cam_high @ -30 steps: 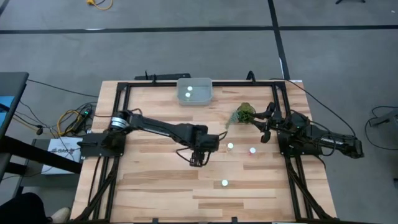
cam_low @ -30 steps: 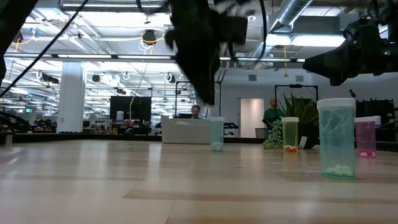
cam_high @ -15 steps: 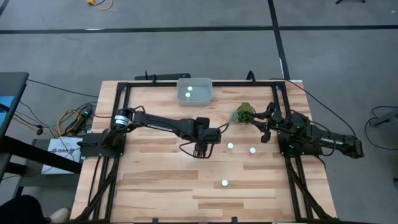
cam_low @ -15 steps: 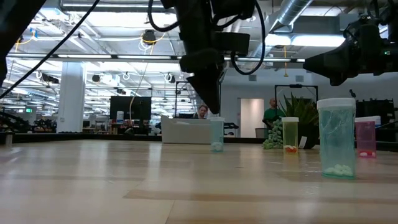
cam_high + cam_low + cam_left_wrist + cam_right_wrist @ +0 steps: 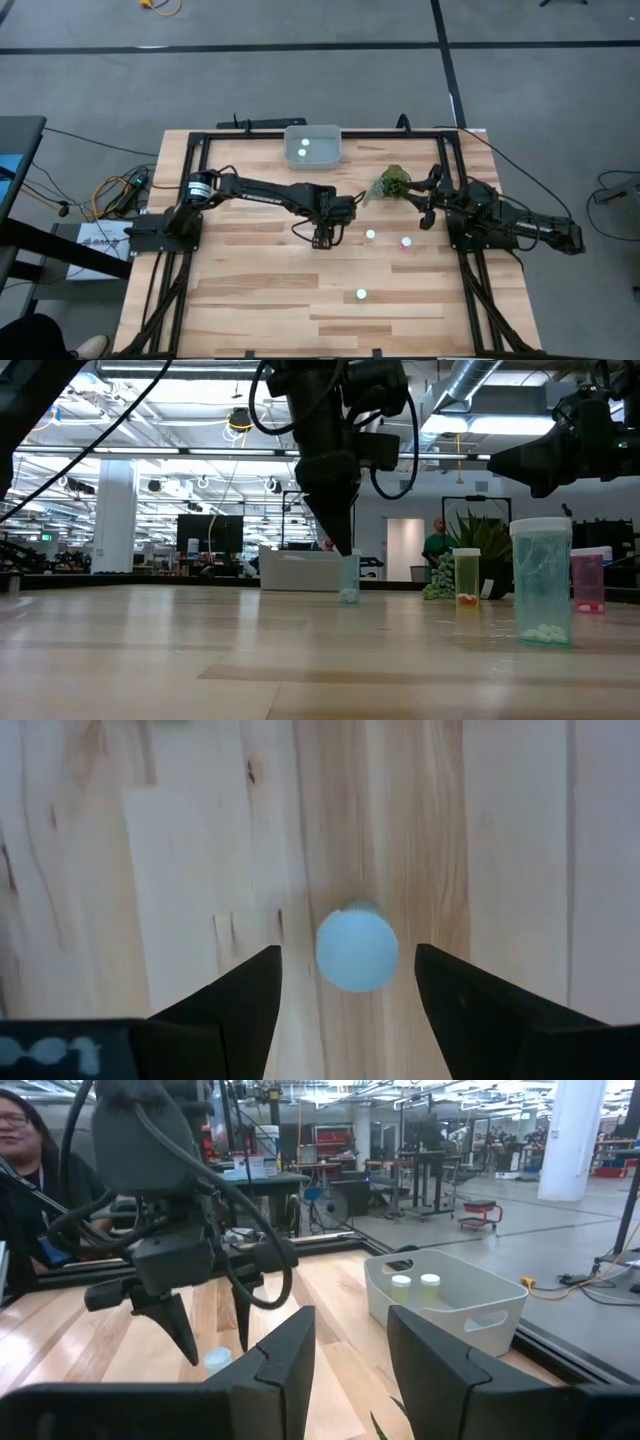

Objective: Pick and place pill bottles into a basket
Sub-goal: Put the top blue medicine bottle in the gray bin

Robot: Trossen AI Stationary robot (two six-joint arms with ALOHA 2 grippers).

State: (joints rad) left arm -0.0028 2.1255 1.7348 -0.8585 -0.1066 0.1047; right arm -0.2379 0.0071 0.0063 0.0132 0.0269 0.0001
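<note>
Two bottles (image 5: 303, 149) already stand in the basket (image 5: 335, 145) at the table's (image 5: 240, 290) far edge; three more white caps show out on the bare wood, one of them reddish (image 5: 406, 241). A fourth bottle (image 5: 356, 948) is the one in hand: in the left wrist view its cap sits squarely between the spread fingers of the left claw (image 5: 322, 240), which hangs directly above it, released and holding nothing. The bottle stands upright, long axis vertical, so a straight descent should bring the fingers to either side of it. How far the tips are above the cap is hard to judge from the low view. The right claw (image 5: 345, 1355) waits at the right edge beside the plant (image 5: 394, 182), fingers apart and empty, well away from this bottle.
</note>
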